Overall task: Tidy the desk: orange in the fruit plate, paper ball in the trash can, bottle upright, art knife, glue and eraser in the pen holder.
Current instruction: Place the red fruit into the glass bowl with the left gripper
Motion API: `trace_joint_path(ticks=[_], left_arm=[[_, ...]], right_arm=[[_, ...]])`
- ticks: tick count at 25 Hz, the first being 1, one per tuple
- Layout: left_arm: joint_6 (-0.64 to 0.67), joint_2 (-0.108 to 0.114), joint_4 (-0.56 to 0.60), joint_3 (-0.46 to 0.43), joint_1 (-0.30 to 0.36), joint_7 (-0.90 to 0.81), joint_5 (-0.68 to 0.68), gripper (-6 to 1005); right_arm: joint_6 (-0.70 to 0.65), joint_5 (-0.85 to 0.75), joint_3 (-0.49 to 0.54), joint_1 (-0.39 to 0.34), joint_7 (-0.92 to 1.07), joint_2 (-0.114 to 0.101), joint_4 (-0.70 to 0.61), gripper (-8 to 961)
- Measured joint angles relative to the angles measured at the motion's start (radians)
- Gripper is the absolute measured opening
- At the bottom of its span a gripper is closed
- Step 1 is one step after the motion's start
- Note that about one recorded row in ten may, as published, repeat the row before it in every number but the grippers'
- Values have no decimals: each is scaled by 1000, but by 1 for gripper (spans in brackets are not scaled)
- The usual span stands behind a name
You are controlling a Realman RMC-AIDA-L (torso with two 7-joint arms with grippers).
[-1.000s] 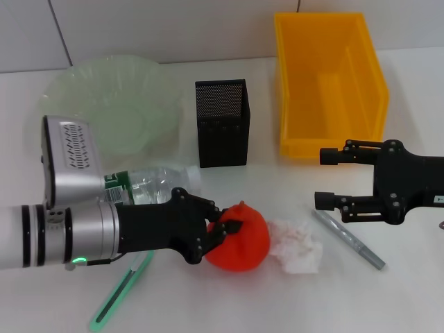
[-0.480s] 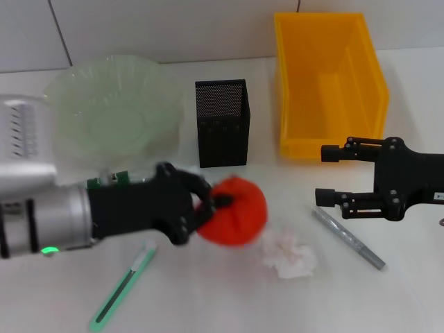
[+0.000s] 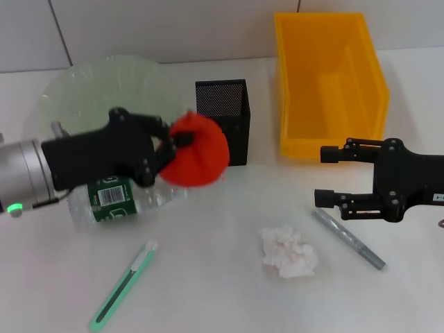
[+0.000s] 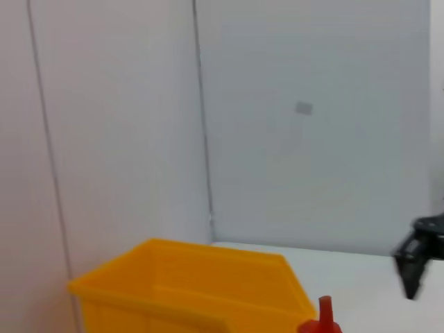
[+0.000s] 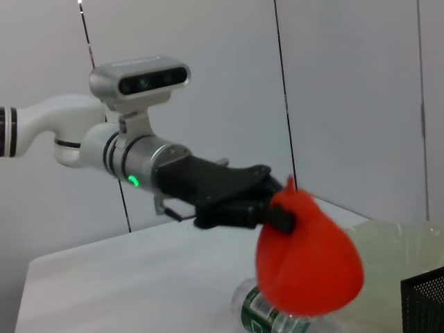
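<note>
From your head camera, the left end effector (image 3: 173, 142) is closed on the orange (image 3: 199, 159), holding it up off the table (image 3: 222, 291) in front of the black mesh pen holder (image 3: 223, 121) and above the bottle (image 3: 125, 196), which lies on its side toward the table's left edge. The pale green fruit plate (image 3: 83, 94) sits near the far left corner, partly hidden by the arm. The right wrist camera gives you a side look at that same grip: the fingers (image 5: 229, 208) clamp the orange's top and it hangs clear above the bottle's green label (image 5: 260, 312). The left wrist camera shows you only the yellow bin (image 4: 194, 281), a sliver of orange (image 4: 322, 319), the wall and the right end effector's fingers. The right end effector (image 3: 326, 177) hangs with its fingers apart near the right edge, just in front of the yellow bin (image 3: 329, 76), holding nothing. You can count one orange, one paper ball (image 3: 288, 251) in the middle near the front, one green knife (image 3: 125, 283) toward the front left, one grey pen-like stick (image 3: 349, 239) beside the right end effector, one bottle, one plate, one bin.
</note>
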Motion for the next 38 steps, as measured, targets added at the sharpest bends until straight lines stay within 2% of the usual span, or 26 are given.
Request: trace_joint_path(ticks=[2,3,6,11,13,17,19,20,25,26,29,30,38], left_arm=[[0,0,0,0,0,0,0,73],[-34,-3,2,-52,-38,9,-1,73],[-94,-5,-7,-69,-68,19,-1,74],[-94,-5,-7,-69,-68,19,-1,75],[-245,-3,-9,-87,-94,24,-1,75],[-245,-3,-9,-87,-94,24,-1,76],[-294,-4,-12,-96,-96,29,-1,76],[-408,-4,-56,-104,-113,59,-37,76],[-433,-3,-83,-109,-125,82,-62,77],[-465,-3,-160,-133,-163,144,-101,78],[-481,-4,-199,-141,-185,169,-111,78],[-526,-6,-259,-145,-215,212,-120,78],[-576,-6,-285,-154,-221,231,-133,80]], right_arm=[[0,0,-2,0,0,0,0,761],[0,0,-4,0,0,1,0,761],[0,0,-5,0,0,2,0,761],[0,0,-6,-1,0,3,3,761],[0,0,-7,-1,0,5,2,761],[-1,0,-8,-1,0,6,2,761],[-1,0,-8,-2,0,7,1,761],[-1,0,-8,-2,0,7,1,761],[-2,0,-8,-2,0,10,0,761],[-2,0,-8,-1,0,11,0,761],[-2,0,-8,-1,0,12,0,761],[-2,0,-8,-2,0,12,0,762],[-2,-2,-7,0,0,12,0,762]])
